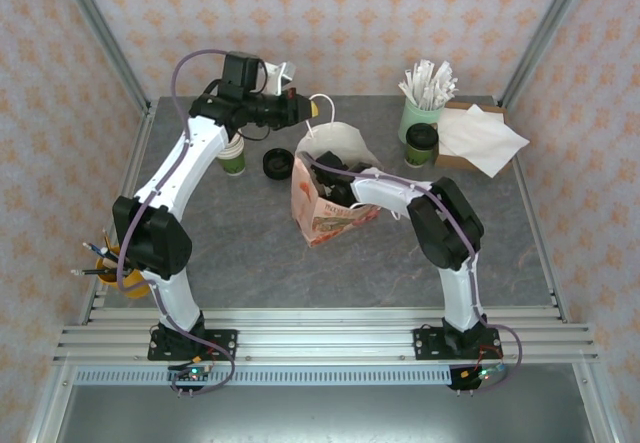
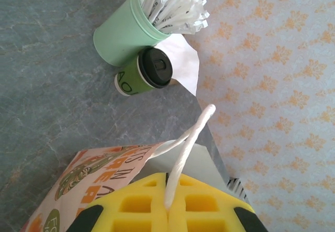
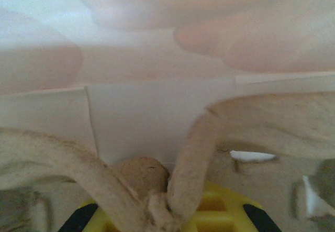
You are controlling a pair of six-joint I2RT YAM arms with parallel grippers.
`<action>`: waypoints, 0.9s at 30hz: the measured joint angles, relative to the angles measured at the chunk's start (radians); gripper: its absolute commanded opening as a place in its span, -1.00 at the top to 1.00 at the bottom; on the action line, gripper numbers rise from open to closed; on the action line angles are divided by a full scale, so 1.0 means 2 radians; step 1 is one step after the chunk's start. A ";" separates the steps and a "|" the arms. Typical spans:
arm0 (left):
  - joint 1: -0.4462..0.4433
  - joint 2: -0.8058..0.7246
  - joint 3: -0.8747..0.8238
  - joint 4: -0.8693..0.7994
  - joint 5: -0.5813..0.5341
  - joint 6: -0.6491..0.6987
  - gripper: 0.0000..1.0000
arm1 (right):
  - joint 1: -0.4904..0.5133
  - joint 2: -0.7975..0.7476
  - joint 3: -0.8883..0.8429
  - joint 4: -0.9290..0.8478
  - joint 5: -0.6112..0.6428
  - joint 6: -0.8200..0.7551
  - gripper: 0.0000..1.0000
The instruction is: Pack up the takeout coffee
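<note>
Takeout coffee, a small green-and-cream paper cup with a black lid (image 1: 420,145), stands upright on the grey worktop (image 1: 250,253) against the mint-green straw holder (image 1: 420,118), long axis vertical, about 3 o'clock from the printed paper bag (image 1: 325,218). Right end effector (image 3: 162,211) is nearer but is down inside the bag, at the brown cardboard carrier. Left end effector (image 2: 167,190) pinches the white cord handle (image 2: 188,137). Top view gives the layout; left wrist view shows the lid seated.

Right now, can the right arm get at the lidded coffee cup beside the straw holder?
Probably not yet: its tool is inside the bag, at the cardboard carrier. Nothing else blocks the cup.
</note>
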 measured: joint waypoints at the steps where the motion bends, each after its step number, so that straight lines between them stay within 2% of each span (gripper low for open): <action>1: 0.002 0.000 0.001 -0.001 -0.001 0.001 1.00 | 0.000 0.000 0.000 0.001 -0.001 0.001 0.71; 8: 0.030 0.001 0.006 -0.010 -0.004 0.002 1.00 | 0.000 -0.008 -0.010 0.011 -0.002 0.007 0.54; 11: 0.019 0.004 0.033 -0.035 -0.009 0.030 1.00 | 0.000 -0.008 -0.003 -0.004 -0.002 0.014 0.47; 14: -0.015 0.001 0.056 -0.052 -0.021 0.077 1.00 | 0.000 -0.013 -0.004 -0.018 0.001 0.024 0.24; 17: -0.044 -0.008 0.053 -0.046 -0.021 0.093 1.00 | 0.000 -0.017 -0.010 -0.019 0.009 0.027 0.05; 23: -0.039 -0.012 0.043 -0.043 -0.027 0.115 1.00 | 0.000 -0.017 -0.009 -0.019 0.021 0.024 -0.23; 27: -0.035 -0.029 -0.003 -0.035 -0.047 0.128 1.00 | 0.000 -0.027 -0.009 -0.019 0.035 0.024 -0.36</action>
